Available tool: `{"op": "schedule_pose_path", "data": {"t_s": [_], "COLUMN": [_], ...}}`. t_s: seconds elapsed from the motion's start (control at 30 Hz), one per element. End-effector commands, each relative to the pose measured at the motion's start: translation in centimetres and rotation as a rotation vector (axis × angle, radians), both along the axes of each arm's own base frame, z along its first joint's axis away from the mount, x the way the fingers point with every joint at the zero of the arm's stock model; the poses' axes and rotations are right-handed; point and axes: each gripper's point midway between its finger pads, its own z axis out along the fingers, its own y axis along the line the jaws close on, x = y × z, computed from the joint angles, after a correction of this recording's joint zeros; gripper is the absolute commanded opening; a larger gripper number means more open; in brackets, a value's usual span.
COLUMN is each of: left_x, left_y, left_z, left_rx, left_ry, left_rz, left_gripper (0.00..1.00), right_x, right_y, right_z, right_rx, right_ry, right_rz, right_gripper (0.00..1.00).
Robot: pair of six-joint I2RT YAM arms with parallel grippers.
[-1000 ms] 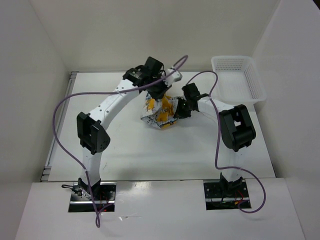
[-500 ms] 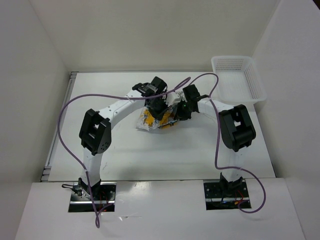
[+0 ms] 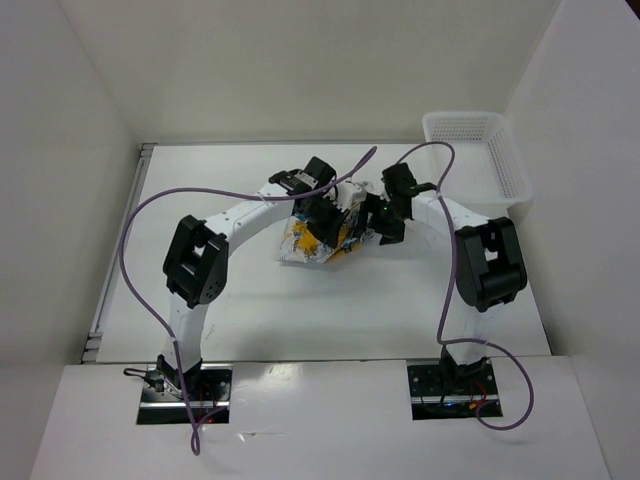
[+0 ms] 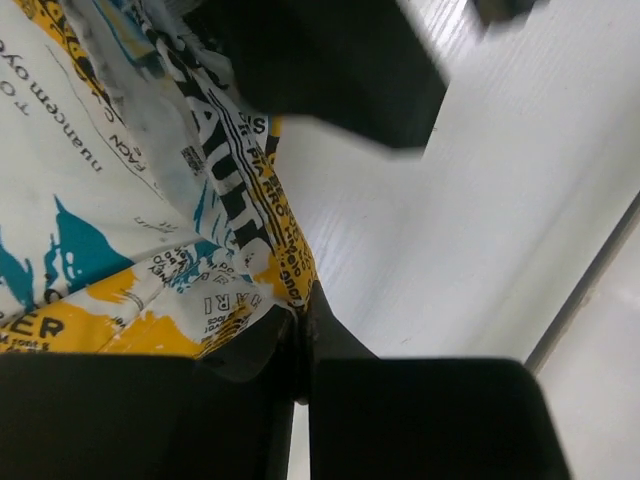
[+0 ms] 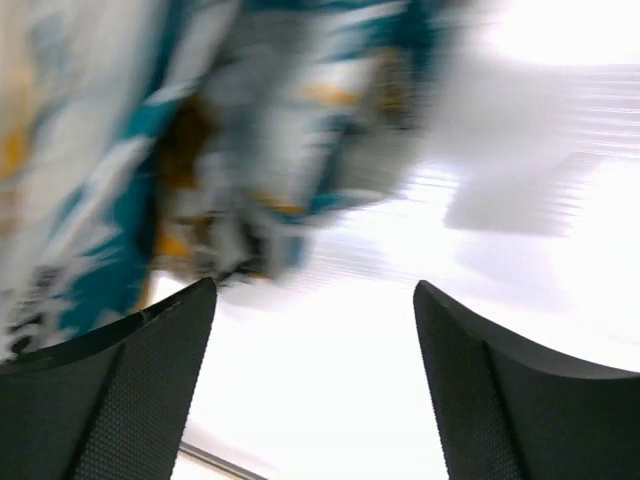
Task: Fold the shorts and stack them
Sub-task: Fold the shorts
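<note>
In the top external view, the white-and-black left arm [image 3: 215, 235] arches from the lower left of the frame to the centre, with a purple cable [image 3: 125, 250] looping beside it. Its left gripper [image 3: 322, 212] sits over the upper edge of the soft white fabric shorts with yellow-orange, teal and black print [image 3: 308, 243]. The shorts lie bunched on the white surface [image 3: 250, 300] at mid-frame. Just right of the bundle is the right gripper [image 3: 380, 225]. The white plastic mesh basket [image 3: 515, 180] stands well apart in the upper right corner.

From above, neither pair of fingers can be read. The left wrist view settles one. At lower centre the left gripper's [image 4: 303, 315] black fingers [image 4: 250, 350] are clenched on a yellow-edged fold of the shorts [image 4: 150, 200], and the cloth spreads to the upper left. The right wrist view settles the other. The right gripper's [image 5: 315, 340] fingers [image 5: 130, 390] stand wide apart at the bottom, released, with bare surface between them. The shorts [image 5: 150, 150] show only as a blur in the upper left.
</note>
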Motion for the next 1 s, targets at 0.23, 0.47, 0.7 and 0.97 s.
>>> {"op": "schedule_pose_path", "data": {"t_s": [0.23, 0.47, 0.7, 0.97], "left_x": [-2.0, -6.2, 1.5, 4.5], "left_y": [-4.4, -7.2, 1.4, 9.5], "left_z": [2.8, 8.6, 12.8, -0.8], "left_rx": [-0.186, -0.424, -0.413, -0.061], "left_ry": [0.076, 0.142, -0.022, 0.031], "left_rz": [-0.104, -0.352, -0.078, 0.281], "left_gripper": [0.36, 0.58, 0.57, 0.53], "right_x": [3.6, 8.5, 10.1, 9.4], "right_y": [-9.4, -7.2, -1.0, 6.5], "right_z": [7.5, 13.8, 14.4, 10.8], "right_rx": [-0.213, -0.135, -0.004, 0.107], "right_ry": [-0.151, -0.395, -0.441, -0.385], "right_rz": [-0.069, -0.122, -0.002, 0.147], "right_gripper": [0.91, 0.58, 0.16, 0.03]}}
